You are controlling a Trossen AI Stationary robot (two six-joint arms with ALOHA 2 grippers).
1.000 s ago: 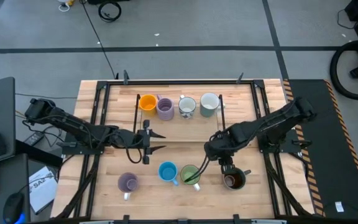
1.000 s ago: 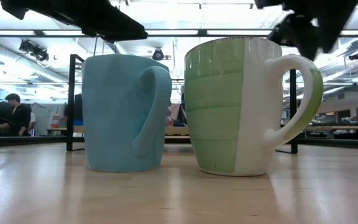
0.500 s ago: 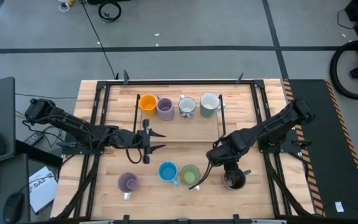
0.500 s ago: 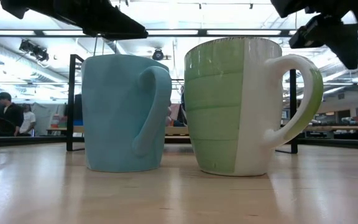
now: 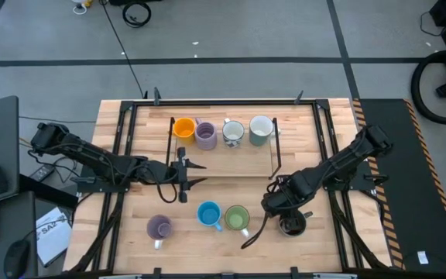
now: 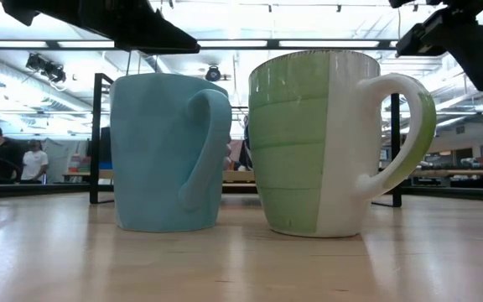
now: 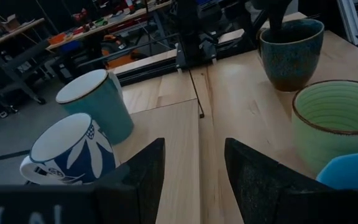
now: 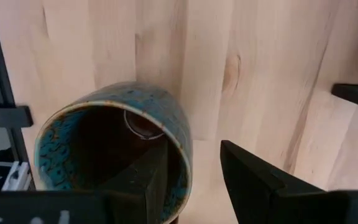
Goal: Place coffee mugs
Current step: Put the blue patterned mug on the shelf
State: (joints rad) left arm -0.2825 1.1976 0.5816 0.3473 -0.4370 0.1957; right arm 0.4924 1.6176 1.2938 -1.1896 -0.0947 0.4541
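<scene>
Four mugs stand in a far row: orange [image 5: 183,128], lavender [image 5: 205,135], white patterned [image 5: 233,133] and pale grey-white [image 5: 261,129]. A near row holds a second lavender mug [image 5: 159,228], the blue mug [image 5: 209,215], the green mug [image 5: 237,218] and the dark brown mug [image 5: 292,226]. My right gripper [image 8: 192,155] is open and points down over the dark brown mug [image 8: 98,149]. One finger is inside the mug and the other outside its wall. My left gripper [image 5: 196,175] waits open at mid-table. My right gripper stands astride the dark brown mug's wall at its rim [image 8: 184,155], coming from above and pointing down. I cannot tell whether either finger touches the wall. The mug stands upright on the table.
A black frame [image 5: 273,147] borders the far row of mugs. In the low view the blue mug [image 6: 170,151] and the green mug [image 6: 334,143] stand close together, handles toward the near side. People show in the room beyond the table.
My right gripper has moved from beside the green mug toward the table's near edge and right, and has come down over the dark brown mug, which it now largely covers in the high view. The mugs have not moved.
</scene>
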